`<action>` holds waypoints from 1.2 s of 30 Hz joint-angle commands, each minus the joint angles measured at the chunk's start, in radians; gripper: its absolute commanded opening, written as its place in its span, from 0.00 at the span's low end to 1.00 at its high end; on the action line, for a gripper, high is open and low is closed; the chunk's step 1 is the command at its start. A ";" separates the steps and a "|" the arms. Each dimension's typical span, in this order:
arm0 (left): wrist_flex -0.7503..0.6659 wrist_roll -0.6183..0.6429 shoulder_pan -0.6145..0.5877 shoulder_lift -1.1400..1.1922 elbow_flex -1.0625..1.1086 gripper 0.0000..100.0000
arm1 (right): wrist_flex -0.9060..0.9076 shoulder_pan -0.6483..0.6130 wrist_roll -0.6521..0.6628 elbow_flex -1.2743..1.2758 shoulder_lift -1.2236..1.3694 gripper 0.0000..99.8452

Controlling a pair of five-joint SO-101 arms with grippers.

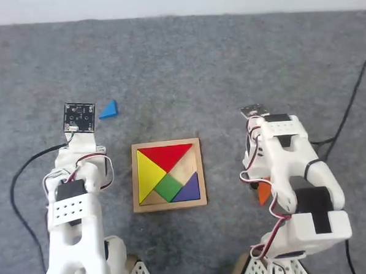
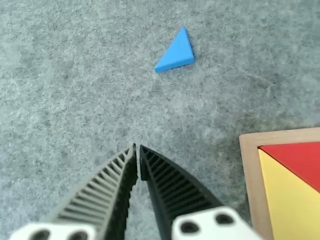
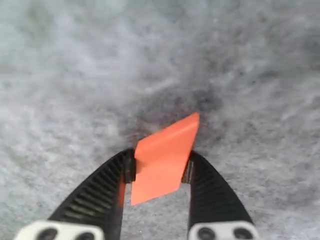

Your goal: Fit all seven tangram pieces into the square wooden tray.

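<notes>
The square wooden tray (image 1: pixel 135 176) lies flat on the grey counter (image 1: pixel 198 68), between the two arms. Four pieces sit inside it: a red triangle (image 1: pixel 165 156) along the far edge, a yellow triangle (image 1: pixel 148 175) along the side nearer the left arm (image 1: pixel 76 198), a green square (image 1: pixel 169 187) near the middle, and a purple triangle (image 1: pixel 189 189) in the near corner on the right arm's side. Bare wood shows in two patches, one between the red and purple pieces and one along the near edge beside the green square.

A blue triangle (image 1: pixel 108 109) lies loose on the counter, well apart from the tray and beyond its far corner on the left arm's side. In the left wrist view the blue triangle (image 2: pixel 176 52) lies ahead of the left jaws, which are closed together with nothing between them. They point at bare counter, with a corner of the tray (image 2: pixel 248 170) just off to one side.

The right arm (image 1: pixel 295 174) stands beside the tray. The right jaws are clamped on an orange piece (image 3: pixel 162 160), a slanted four-sided shape pinched by its two long edges. In the high view the orange piece (image 1: pixel 264 193) peeks out beneath the arm, apart from the tray; whether it touches the counter cannot be told
</notes>
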 commanded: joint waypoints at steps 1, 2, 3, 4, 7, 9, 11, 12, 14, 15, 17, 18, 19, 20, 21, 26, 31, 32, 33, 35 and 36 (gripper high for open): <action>-0.017 -0.011 0.006 0.000 -0.005 0.01 | 0.048 0.025 0.044 -0.034 0.028 0.03; -0.017 -0.011 0.006 0.000 -0.005 0.01 | 0.073 0.036 0.058 -0.052 0.028 0.03; -0.017 -0.011 0.006 0.000 -0.005 0.01 | 0.091 0.045 0.069 -0.068 0.028 0.03; -0.017 -0.011 0.006 0.000 -0.005 0.01 | 0.108 0.053 0.075 -0.080 0.028 0.03; -0.017 -0.011 0.006 0.000 -0.005 0.01 | 0.145 0.054 0.078 -0.106 0.005 0.03; -0.017 -0.011 0.006 0.000 -0.005 0.01 | 0.174 0.048 0.078 -0.110 -0.038 0.03; -0.017 -0.011 0.006 0.000 -0.005 0.01 | 0.203 0.048 0.080 -0.114 -0.105 0.03; -0.017 -0.011 0.006 0.000 -0.005 0.01 | 0.220 0.048 0.089 -0.115 -0.145 0.03; -0.017 -0.011 0.006 0.000 -0.005 0.01 | 0.262 0.048 0.117 -0.118 -0.223 0.03; -0.017 -0.011 0.006 0.000 -0.005 0.01 | 0.280 0.048 0.121 -0.118 -0.262 0.03; -0.017 -0.011 0.006 -0.002 -0.005 0.01 | 0.305 0.048 0.123 -0.118 -0.326 0.03; -0.017 -0.011 0.006 -0.002 -0.005 0.01 | 0.312 0.050 0.123 -0.118 -0.355 0.03; -0.017 -0.011 0.006 -0.002 -0.005 0.01 | 0.318 0.050 0.121 -0.118 -0.381 0.03; -0.017 -0.011 0.006 -0.002 -0.005 0.01 | 0.328 0.050 0.121 -0.120 -0.404 0.03; -0.017 -0.011 0.006 -0.002 -0.005 0.01 | 0.335 0.050 0.121 -0.121 -0.427 0.03; -0.017 -0.011 0.006 -0.002 -0.005 0.01 | 0.456 0.058 0.126 -0.227 -0.493 0.03; -0.017 -0.011 0.006 -0.002 -0.005 0.01 | 0.558 0.054 0.120 -0.362 -0.515 0.03; -0.017 -0.011 0.006 -0.002 -0.005 0.01 | 0.568 0.056 0.120 -0.387 -0.515 0.03; -0.015 -0.011 0.006 -0.002 -0.005 0.01 | 0.573 0.056 0.120 -0.405 -0.515 0.03; -0.015 -0.011 0.006 -0.002 -0.005 0.01 | 0.573 0.050 0.106 -0.433 -0.518 0.03; -0.015 -0.011 0.006 -0.002 -0.005 0.01 | 0.573 0.048 0.086 -0.445 -0.515 0.03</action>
